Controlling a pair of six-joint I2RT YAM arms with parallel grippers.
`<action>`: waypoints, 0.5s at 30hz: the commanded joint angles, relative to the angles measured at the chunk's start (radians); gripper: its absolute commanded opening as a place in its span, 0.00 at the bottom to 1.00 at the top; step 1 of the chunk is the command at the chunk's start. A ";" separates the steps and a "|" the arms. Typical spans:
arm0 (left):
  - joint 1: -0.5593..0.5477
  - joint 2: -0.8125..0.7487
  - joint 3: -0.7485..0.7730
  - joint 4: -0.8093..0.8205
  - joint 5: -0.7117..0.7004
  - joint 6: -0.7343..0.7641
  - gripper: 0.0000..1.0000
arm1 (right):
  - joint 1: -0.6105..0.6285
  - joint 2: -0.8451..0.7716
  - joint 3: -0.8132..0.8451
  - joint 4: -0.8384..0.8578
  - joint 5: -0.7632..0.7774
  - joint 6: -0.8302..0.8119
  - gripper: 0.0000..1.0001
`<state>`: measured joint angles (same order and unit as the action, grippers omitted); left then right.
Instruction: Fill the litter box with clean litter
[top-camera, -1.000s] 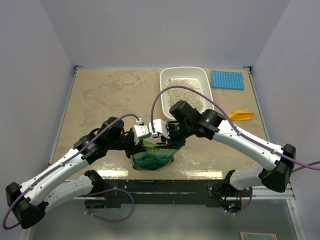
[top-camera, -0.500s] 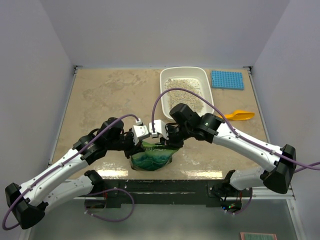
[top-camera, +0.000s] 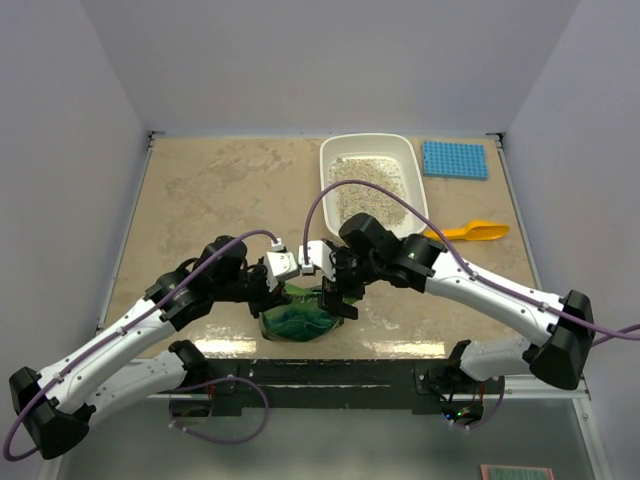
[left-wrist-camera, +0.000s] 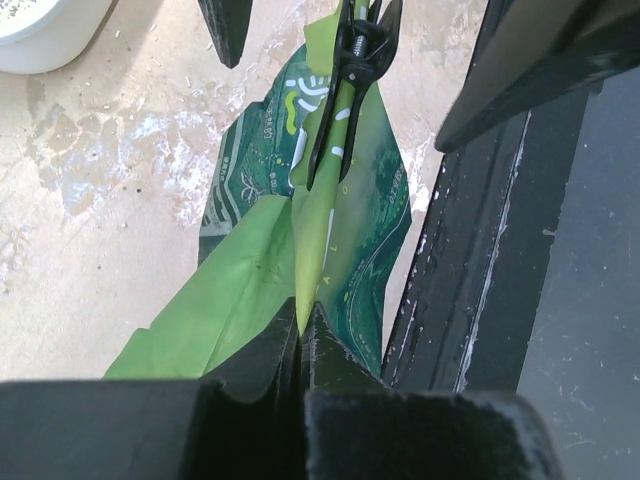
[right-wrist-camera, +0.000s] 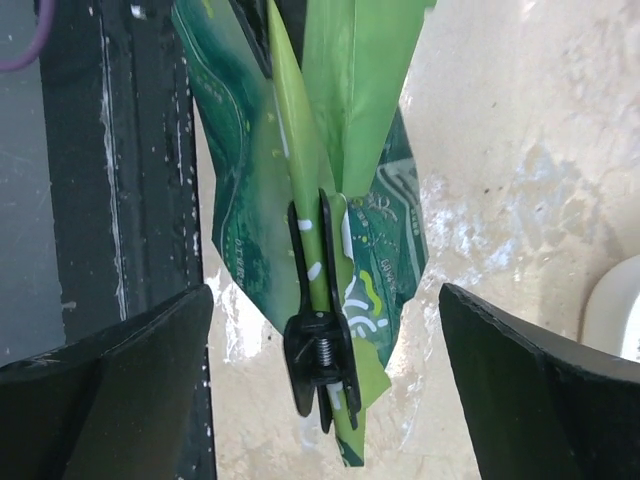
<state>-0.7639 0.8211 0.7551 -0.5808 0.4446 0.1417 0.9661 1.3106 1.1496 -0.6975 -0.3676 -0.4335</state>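
Note:
The white litter box (top-camera: 325, 165) stands at the back right of the table, with clean litter (top-camera: 372, 195) spread inside it. A crinkly green bag (top-camera: 298, 320) stands near the front edge. My left gripper (left-wrist-camera: 303, 315) is shut on the bag's folded top edge (left-wrist-camera: 310, 240). A black spring clip (right-wrist-camera: 320, 360) is clamped on that same fold. My right gripper (right-wrist-camera: 325, 292) stands wide open, one finger on each side of the clip and touching neither it nor the bag (right-wrist-camera: 250, 200). From above, both the left gripper (top-camera: 272, 295) and the right gripper (top-camera: 338, 300) meet over the bag.
An orange-yellow scoop (top-camera: 470, 232) lies right of the litter box, and a blue studded mat (top-camera: 455, 160) lies at the back right. The table's black front rail (left-wrist-camera: 470, 280) runs close beside the bag. Spilled grains dot the table (top-camera: 200, 190) near the bag.
My right gripper has opened wide from nearly shut on the clip and let it go; the clip stays on the bag. The left gripper keeps its grip, unmoved.

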 joint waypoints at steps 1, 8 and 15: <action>-0.011 0.010 0.036 0.127 0.003 -0.013 0.00 | 0.034 -0.103 0.044 0.102 0.044 0.038 0.98; -0.009 0.019 0.067 0.122 -0.040 -0.014 0.07 | 0.031 -0.226 0.130 0.181 0.410 0.299 0.99; -0.009 0.076 0.185 0.090 -0.080 -0.021 1.00 | 0.028 -0.168 0.286 0.030 0.562 0.525 0.98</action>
<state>-0.7689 0.8783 0.8345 -0.5549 0.3939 0.1375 0.9981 1.1156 1.3663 -0.6102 0.0662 -0.0837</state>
